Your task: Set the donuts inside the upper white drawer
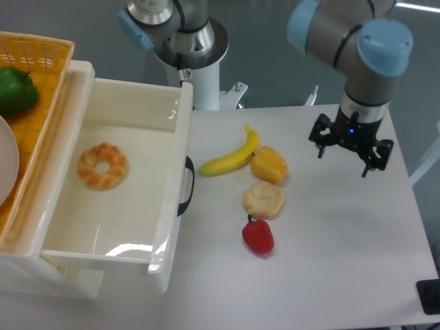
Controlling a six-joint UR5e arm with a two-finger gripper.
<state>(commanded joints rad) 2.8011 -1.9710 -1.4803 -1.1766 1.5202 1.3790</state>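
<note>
Near edge: red pepper, then a pale bun, yellow pepper and banana mid-desk. Donut already lies flat on the drawer floor, drawer pulled open, handle facing the food. Gripper hovers far right, well apart from the drawer; donut is off to its left. Jaws spread wide, holding nothing. Task looks done.

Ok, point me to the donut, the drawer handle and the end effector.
donut [102, 166], fixed camera, on its right ring edge.
drawer handle [188, 185], fixed camera, middle of the black curve.
end effector [342, 160], fixed camera, midway between fingertips.
</note>
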